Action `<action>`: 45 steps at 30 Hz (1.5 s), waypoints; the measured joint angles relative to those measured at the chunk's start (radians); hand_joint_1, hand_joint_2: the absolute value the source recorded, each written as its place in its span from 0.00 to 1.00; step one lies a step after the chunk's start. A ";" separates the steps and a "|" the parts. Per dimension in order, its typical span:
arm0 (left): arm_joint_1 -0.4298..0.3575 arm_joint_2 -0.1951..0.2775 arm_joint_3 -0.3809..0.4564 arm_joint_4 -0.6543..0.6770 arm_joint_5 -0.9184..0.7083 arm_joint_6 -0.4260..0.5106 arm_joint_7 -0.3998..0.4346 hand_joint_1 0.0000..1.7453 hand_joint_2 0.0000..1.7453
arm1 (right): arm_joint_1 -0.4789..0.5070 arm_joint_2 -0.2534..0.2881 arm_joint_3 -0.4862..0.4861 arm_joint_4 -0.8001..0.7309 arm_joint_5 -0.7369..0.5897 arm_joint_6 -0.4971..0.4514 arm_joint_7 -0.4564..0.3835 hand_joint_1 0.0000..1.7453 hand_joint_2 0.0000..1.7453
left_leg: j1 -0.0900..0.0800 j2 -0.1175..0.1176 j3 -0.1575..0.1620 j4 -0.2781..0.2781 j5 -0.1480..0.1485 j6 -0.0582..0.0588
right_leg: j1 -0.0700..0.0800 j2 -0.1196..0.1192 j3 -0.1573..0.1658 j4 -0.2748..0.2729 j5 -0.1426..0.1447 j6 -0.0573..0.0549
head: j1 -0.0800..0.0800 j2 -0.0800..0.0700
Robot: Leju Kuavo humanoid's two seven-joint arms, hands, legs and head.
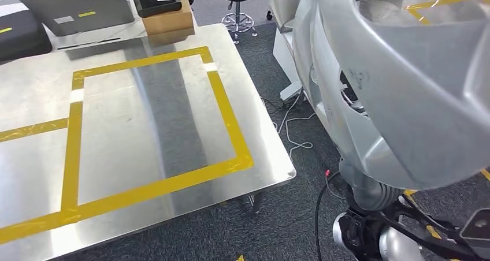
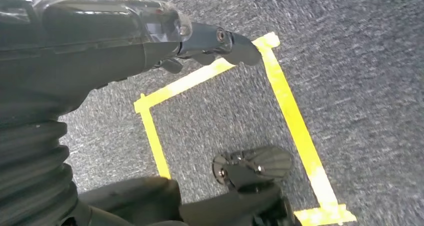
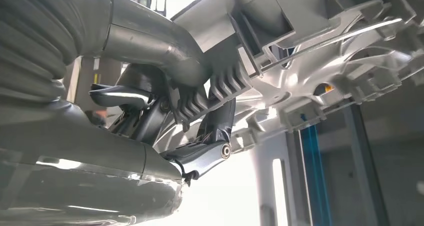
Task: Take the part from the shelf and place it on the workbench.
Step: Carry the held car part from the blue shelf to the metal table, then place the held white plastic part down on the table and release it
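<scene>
The left hand (image 2: pixel 210 41) hangs low beside the robot's body over grey carpet (image 2: pixel 360 86) marked with yellow tape (image 2: pixel 292 116); its fingers are loosely extended and nothing is in them.

To the left of the right hand, the steel workbench (image 1: pixel 144 122) carries a yellow taped rectangle (image 1: pixel 228 114), with nothing set inside it yet. Beyond its far edge sit a laptop (image 1: pixel 72 10) and a cardboard box (image 1: pixel 167 19).

The right hand (image 3: pixel 195 121) grips the large silver cast part (image 1: pixel 404 82) from beneath, fingers curled round a ribbed section, holding it high and well to the right of the bench.

The part looks bulky and is held near one end, so I judge it could twist or slip in the fingers during the swing left. It could also clip the bench corner (image 1: pixel 286 171), or snag the cables (image 1: pixel 294 128) on the floor below.
</scene>
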 joint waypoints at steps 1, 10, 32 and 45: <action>0.000 0.001 0.000 0.000 0.000 0.000 0.000 0.00 1.00 | -0.001 0.000 0.000 0.001 0.000 0.001 0.000 1.00 1.00 | -0.001 -0.015 -0.002 -0.001 0.001 0.011 | -0.002 -0.011 0.003 0.000 -0.002 0.004 | 0.003 0.000; -0.004 0.001 0.000 0.000 -0.002 0.002 0.001 0.00 1.00 | 0.000 0.002 0.000 0.013 -0.002 0.006 0.001 1.00 1.00 | -0.011 -0.164 0.009 -0.004 0.007 0.048 | -0.007 0.125 -0.128 0.270 -0.099 -0.001 | 0.034 0.000; 0.002 -0.008 -0.001 0.000 0.015 0.010 -0.016 0.00 1.00 | -0.009 0.017 0.011 0.053 0.185 -0.153 0.084 1.00 1.00 | 0.024 -0.090 0.016 0.009 -0.016 -0.006 | -0.019 0.096 -0.023 0.019 0.002 -0.011 | 0.008 0.000; -0.015 -0.019 -0.023 0.000 -0.052 -0.020 0.030 0.00 1.00 | -0.203 0.044 0.150 0.267 0.877 -0.121 0.533 1.00 1.00 | 0.014 -0.082 0.015 0.010 -0.021 0.018 | -0.023 0.099 -0.014 -0.002 0.014 0.015 | 0.048 0.000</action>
